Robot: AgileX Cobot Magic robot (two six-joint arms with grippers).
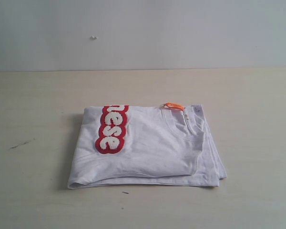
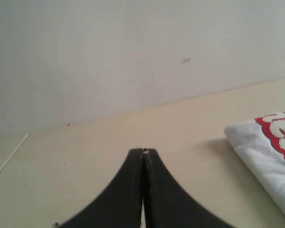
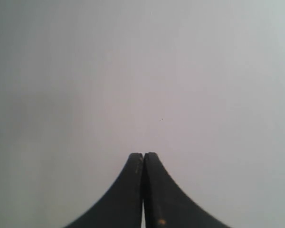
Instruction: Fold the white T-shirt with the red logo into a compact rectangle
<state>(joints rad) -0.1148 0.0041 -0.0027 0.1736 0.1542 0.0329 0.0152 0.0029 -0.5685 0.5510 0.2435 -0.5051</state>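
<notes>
Left gripper (image 2: 143,152) closed, clear of white T-shirt (image 2: 266,156) edge.

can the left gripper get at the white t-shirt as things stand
Probably yes: the left gripper, shut, hangs over the table with the folded white T-shirt close by and nothing lying between them in the left wrist view. It would have to open first.

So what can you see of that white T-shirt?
The white T-shirt, apparently cotton, is folded into a rough layered rectangle, lying flat on the table. Its red logo with fluffy white letters runs along the left part, cut off at the far fold. The collar and orange neck tag show at the far right. Nothing else touches it.
</notes>
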